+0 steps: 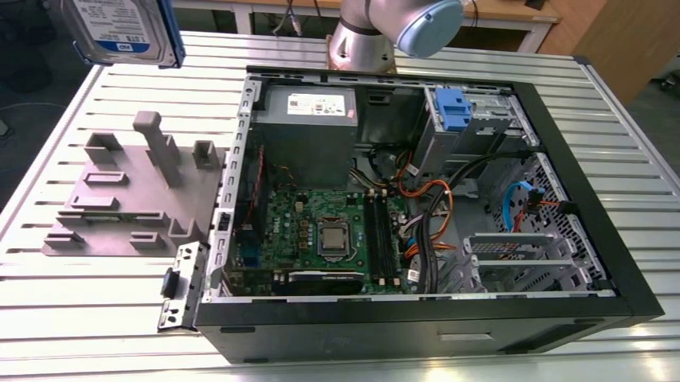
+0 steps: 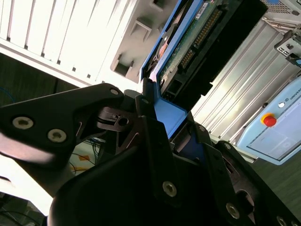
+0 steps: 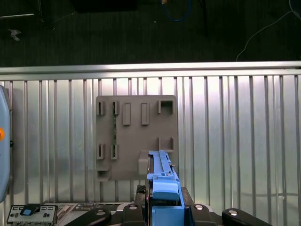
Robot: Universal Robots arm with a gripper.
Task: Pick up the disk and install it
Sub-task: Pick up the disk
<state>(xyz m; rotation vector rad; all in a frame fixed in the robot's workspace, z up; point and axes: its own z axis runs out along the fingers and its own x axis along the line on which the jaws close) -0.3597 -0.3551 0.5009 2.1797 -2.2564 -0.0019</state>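
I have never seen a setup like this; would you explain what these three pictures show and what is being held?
It is a robot arm on a slatted metal table. The exterior view looks at the scene from off the arm; both wrist views come from cameras riding on it. On the table lie an open computer case and, at the exterior view's left, a grey holder. The end effector is shut on the disk, gripping its blue bracket, high above the table.

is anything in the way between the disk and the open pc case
Nothing visible does. The gripper holds the disk in the air, off to the side of the case, which lies open on top. Cables cross its inside.
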